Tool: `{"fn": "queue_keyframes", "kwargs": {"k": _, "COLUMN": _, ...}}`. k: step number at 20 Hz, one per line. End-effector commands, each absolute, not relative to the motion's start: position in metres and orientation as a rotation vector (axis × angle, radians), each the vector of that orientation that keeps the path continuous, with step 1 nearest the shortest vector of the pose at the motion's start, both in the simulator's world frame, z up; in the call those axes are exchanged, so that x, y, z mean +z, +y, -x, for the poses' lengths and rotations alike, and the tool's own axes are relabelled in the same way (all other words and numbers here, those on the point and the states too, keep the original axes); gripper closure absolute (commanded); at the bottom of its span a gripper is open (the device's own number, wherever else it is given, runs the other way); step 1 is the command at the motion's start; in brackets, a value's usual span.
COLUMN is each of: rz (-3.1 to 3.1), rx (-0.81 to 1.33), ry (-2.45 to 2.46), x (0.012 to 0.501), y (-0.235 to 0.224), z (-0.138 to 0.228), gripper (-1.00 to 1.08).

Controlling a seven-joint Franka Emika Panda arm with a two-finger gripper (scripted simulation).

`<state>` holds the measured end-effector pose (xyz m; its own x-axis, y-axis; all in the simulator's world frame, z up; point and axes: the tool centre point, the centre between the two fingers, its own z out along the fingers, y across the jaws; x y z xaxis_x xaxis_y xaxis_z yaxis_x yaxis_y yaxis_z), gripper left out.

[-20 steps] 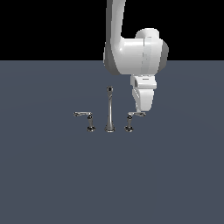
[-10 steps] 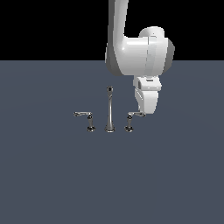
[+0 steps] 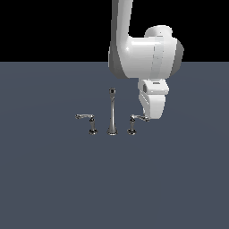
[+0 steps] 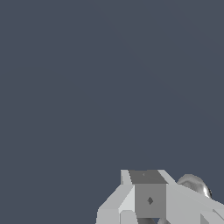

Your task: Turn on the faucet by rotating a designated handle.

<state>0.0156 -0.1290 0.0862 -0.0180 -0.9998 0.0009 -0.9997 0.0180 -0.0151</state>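
The chrome faucet stands on the grey floor in the exterior view. Its tall slim spout (image 3: 112, 114) has a dark tip. The designated handle (image 3: 133, 124) is a short post to the spout's right, with a thin lever (image 3: 140, 118) pointing to the exterior view's right. The twin handle (image 3: 91, 123) points left. My white gripper (image 3: 151, 115) hangs at the outer end of the designated lever, touching or just behind it. In the wrist view the fingers (image 4: 148, 199) look pressed together, with a chrome rounded part (image 4: 194, 183) just beside them.
The dark grey floor (image 3: 112, 188) spreads flat all round the faucet. My white arm (image 3: 147, 58) rises above the gripper, over the faucet's right side.
My arm and gripper have shifted a little toward the exterior view's right, along the designated lever. The lever itself has begun to turn.
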Motion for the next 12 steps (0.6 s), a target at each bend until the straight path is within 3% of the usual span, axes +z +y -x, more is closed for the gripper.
{"fn": "queue_keyframes", "kwargs": {"k": 1, "rz": 2.197, "rx": -0.009, "ry": 2.237, "x": 0.086, "y": -0.126, "z": -0.006, "gripper": 1.08}}
{"fn": "queue_keyframes", "kwargs": {"k": 12, "rz": 2.195, "rx": -0.002, "ry": 2.246, "x": 0.086, "y": -0.118, "z": 0.031, "gripper": 1.08}}
